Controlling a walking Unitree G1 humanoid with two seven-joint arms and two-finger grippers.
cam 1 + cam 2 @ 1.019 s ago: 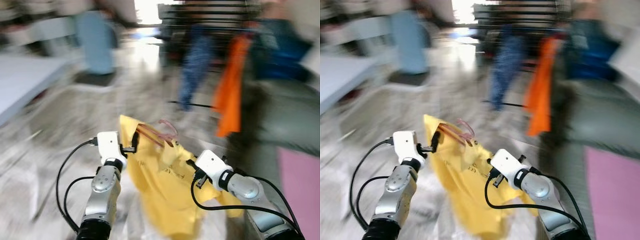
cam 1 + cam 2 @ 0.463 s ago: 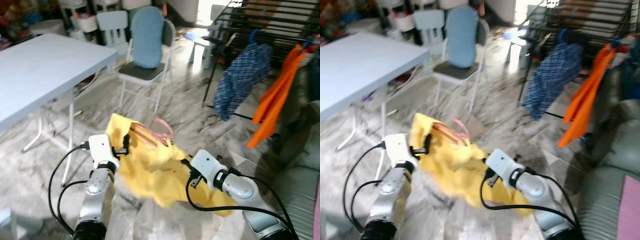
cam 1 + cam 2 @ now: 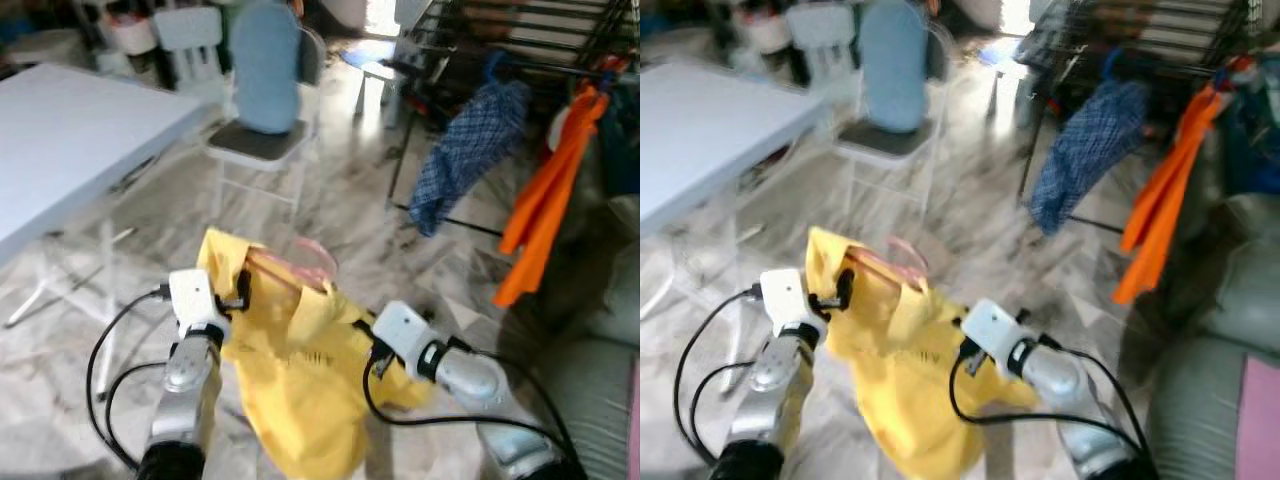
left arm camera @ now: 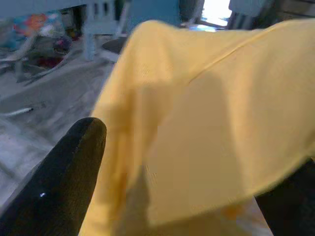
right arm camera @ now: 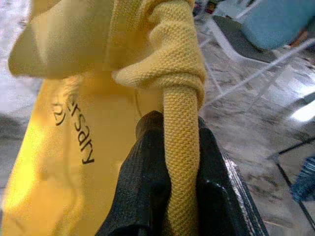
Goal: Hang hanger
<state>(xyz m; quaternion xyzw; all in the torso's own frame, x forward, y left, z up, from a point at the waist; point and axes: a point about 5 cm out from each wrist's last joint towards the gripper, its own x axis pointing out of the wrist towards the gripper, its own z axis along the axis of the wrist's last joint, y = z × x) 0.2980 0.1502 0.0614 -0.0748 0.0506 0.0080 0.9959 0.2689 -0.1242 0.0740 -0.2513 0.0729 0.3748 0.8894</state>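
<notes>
Two silver arms carry a yellow shirt [image 3: 300, 370] on a pink hanger [image 3: 300, 270] above a marbled floor [image 3: 350, 220], with a white table [image 3: 70, 140] to the left and a drying rack [image 3: 520, 50] of hanging clothes, a blue checked garment [image 3: 455, 155] and an orange one [image 3: 545, 195], ahead to the right. A blue-backed chair [image 3: 262, 90] stands beyond. Dark lettering on the shirt reads partly "ersary". Left gripper [image 3: 241, 290] is open at the shirt's shoulder by the hanger; right gripper [image 5: 170, 177] is clamped on a rolled yellow fold of the shirt, its fingers [image 5: 147, 167] closed around it.
</notes>
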